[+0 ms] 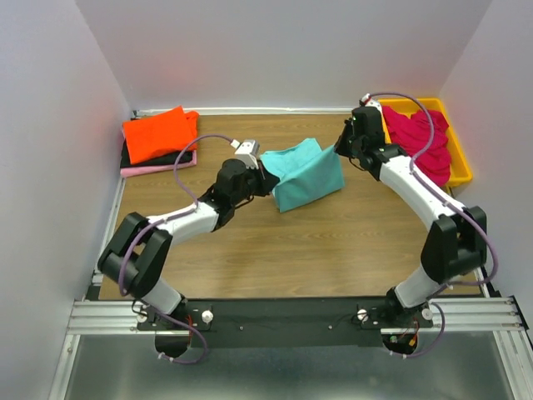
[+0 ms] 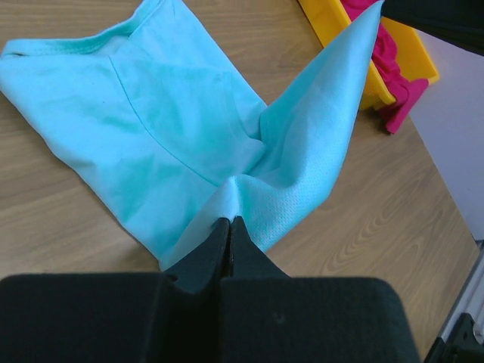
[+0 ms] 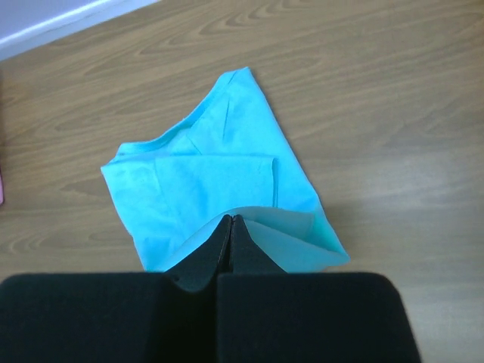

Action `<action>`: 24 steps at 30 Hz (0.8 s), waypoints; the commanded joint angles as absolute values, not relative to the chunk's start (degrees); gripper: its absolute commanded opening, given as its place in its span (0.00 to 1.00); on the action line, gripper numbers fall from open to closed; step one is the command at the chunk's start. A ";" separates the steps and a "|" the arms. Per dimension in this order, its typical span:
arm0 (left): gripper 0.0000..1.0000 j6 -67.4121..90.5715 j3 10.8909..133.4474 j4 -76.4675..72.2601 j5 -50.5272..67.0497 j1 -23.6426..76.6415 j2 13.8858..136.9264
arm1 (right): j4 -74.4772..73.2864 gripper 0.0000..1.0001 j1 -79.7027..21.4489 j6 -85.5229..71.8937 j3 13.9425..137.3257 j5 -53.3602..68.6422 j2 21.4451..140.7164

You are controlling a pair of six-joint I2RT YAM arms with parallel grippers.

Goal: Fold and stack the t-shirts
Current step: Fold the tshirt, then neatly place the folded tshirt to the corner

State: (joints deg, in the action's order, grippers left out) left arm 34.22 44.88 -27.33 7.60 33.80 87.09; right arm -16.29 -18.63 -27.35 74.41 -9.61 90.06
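Note:
A turquoise t-shirt point(image 1: 306, 173) lies partly folded on the wooden table, its near edge lifted between the two grippers. My left gripper point(image 1: 265, 165) is shut on its left corner; in the left wrist view the jaws point(image 2: 229, 221) pinch the cloth point(image 2: 174, 121). My right gripper point(image 1: 340, 148) is shut on the right corner; in the right wrist view the jaws point(image 3: 231, 219) pinch the shirt's edge point(image 3: 197, 189). An orange-red shirt point(image 1: 156, 132) lies folded on black and pale pink ones point(image 1: 158, 164) at the back left. Magenta shirts point(image 1: 420, 142) fill the yellow tray.
The yellow tray point(image 1: 460, 167) stands at the back right, against the wall; it also shows in the left wrist view point(image 2: 355, 38). White walls close in the table on three sides. A metal rail runs along the near edge.

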 commanded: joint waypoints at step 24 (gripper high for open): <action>0.98 33.84 60.30 -32.34 10.90 17.84 106.00 | 4.74 0.87 -16.08 -23.30 92.21 12.28 118.83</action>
State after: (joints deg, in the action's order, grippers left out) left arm 35.86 62.33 -31.48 11.77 17.58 107.90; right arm -1.21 -16.27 -25.89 95.94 6.59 122.39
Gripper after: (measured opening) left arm 0.983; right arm 0.873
